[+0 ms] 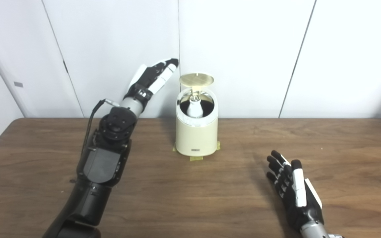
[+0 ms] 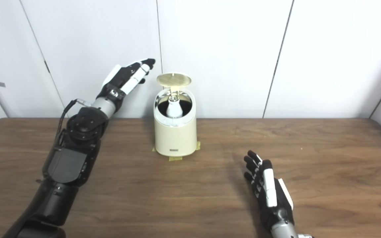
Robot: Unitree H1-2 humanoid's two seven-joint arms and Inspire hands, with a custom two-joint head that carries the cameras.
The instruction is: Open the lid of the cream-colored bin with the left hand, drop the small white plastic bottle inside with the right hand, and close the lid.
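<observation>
**Materials and finishes around the bin**

The bin is seen as smooth, satin cream plastic; its raised lid is shown in brushed, brassy metal. Inside it, a glossy white plastic bottle is seen. Beneath the bin, the table is finished in matt, grained wood.

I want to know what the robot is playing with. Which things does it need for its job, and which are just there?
For the job:
cream-colored bin
raised lid
small white plastic bottle, inside the bin
left robot hand
right robot hand

Just there:
wooden table
yellow tape under the bin
white wall panels
</observation>
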